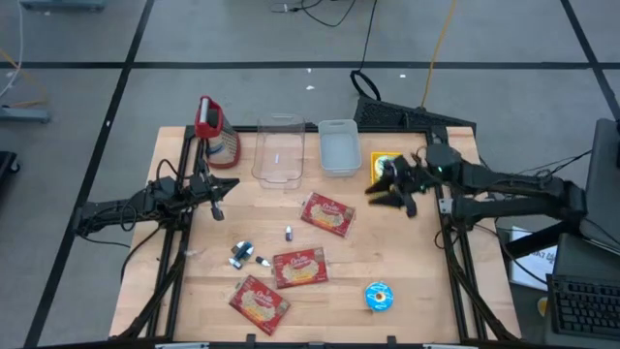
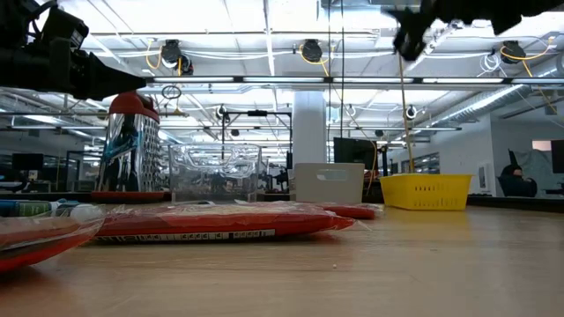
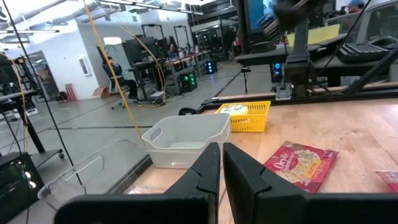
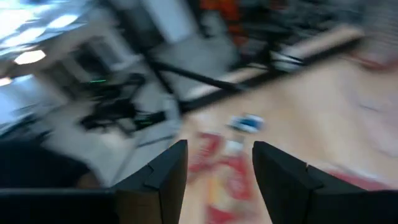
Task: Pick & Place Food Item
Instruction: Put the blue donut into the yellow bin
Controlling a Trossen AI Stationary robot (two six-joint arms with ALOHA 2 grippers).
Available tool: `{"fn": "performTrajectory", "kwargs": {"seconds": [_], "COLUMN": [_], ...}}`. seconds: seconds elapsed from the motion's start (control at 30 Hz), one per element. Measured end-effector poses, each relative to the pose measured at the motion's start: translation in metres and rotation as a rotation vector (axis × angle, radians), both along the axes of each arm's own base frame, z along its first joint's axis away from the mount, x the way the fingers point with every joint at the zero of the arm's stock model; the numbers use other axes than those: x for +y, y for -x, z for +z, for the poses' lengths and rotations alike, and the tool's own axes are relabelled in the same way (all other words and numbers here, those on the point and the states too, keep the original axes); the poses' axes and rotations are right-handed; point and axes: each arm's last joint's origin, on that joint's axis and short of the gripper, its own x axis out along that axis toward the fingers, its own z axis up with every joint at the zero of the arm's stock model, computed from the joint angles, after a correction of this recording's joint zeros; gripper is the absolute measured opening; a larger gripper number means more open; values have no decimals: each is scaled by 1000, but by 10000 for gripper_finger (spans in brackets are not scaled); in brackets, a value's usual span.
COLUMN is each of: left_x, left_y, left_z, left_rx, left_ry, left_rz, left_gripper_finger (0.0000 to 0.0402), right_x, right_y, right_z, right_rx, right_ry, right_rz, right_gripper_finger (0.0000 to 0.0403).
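Three red packets (image 1: 327, 215) flat on bench (image 1: 407, 267), unclaimed | right gripper (image 1: 391, 191) spread, empty, raised beside yellow basket (image 1: 381, 162), likely lining up a pick | left gripper (image 1: 221, 189) pressed together, parked near grater (image 1: 211, 129)

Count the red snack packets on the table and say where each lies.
3. One packet lies mid-table below the clear bin; a second lies nearer the front edge; the third lies front-left of it. None looks hidden.

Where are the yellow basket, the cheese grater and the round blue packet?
yellow basket (image 2: 426, 190), low view, front wall.
cheese grater (image 1: 207, 118), high view, red handle.
round blue packet (image 1: 378, 297), high view, its middle.
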Motion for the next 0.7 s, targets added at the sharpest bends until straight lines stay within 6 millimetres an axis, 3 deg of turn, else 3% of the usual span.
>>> {"fn": "performTrajectory", "kwargs": {"seconds": [0.37, 0.57, 0.7], "left_x": [0, 0, 0], "left_y": [0, 0, 0], "left_z": [0, 0, 0], "left_rx": [0, -1, -1], "left_ry": [0, 0, 0], "left_rz": [0, 0, 0], "left_gripper_finger": [24, 24, 24], "right_x": [87, 125, 147], "right_y": [-5, -7, -15], "right_z": [18, 8, -7], "right_rx": [-299, -367, -329], "right_ry": [55, 126, 189], "right_rz": [448, 607, 555], "right_gripper_finger": [169, 169, 169]}}
